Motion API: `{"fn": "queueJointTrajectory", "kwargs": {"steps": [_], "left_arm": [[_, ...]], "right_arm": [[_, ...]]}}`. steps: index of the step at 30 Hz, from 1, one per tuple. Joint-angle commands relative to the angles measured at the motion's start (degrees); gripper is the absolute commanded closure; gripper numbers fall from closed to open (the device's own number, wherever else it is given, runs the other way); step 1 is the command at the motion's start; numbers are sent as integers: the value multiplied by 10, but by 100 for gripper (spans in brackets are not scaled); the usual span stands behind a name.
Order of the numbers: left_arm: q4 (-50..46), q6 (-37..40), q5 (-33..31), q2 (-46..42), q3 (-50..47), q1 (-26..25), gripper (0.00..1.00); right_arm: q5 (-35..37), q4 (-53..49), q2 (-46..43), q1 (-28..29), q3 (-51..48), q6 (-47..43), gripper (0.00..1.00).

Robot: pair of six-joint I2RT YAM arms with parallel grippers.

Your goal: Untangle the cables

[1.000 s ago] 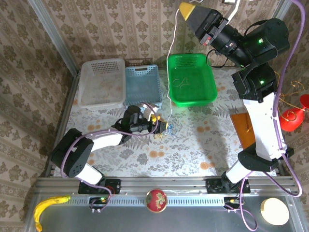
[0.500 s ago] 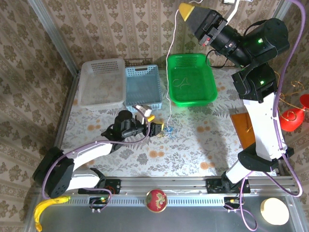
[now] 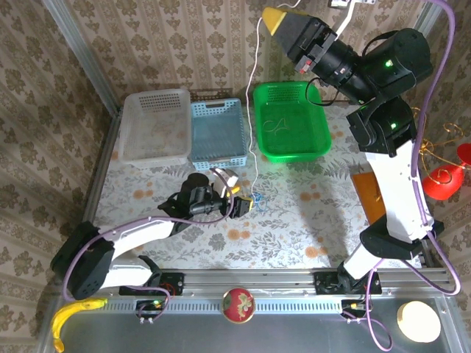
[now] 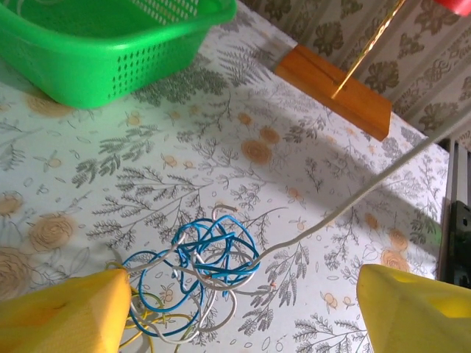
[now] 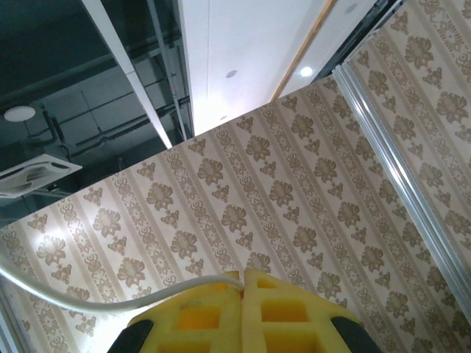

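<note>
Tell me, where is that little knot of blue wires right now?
In the top view, the tangle of cables lies near the middle of the table, at the tips of the open left gripper, nearer than the green basket.

Glossy green plastic basket [image 4: 110, 66], matt wooden block [image 4: 360, 107], smooth plastic-sheathed cables [image 4: 213, 254], matt floral table cover [image 4: 221, 147]

Three perforated plastic baskets: white basket [image 3: 151, 157], blue basket [image 3: 217, 107], green basket [image 3: 294, 154]. Two white-and-black robot arms: left arm [image 3: 136, 234], right arm [image 3: 397, 184]. One tangle of blue, yellow and whitish cables [image 4: 210, 257]. One long white cable [image 4: 368, 190]. One yellow banana [image 3: 70, 315].
</note>
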Motion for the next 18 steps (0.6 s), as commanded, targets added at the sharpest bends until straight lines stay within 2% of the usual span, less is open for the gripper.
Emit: {"fn": "queueJointTrajectory", "kwargs": {"steps": [1,8,18], "left_arm": [[35,12,14,26,39,-6,19],[88,8,-3,99,82,-7,22],[189,-27,15,209,90,-7,53]], "right_arm": [[10,-4,4,12,20,-14,100],[14,-6,1,29,22,-19,100],[37,-12,16,36,83,-23,100]]}}
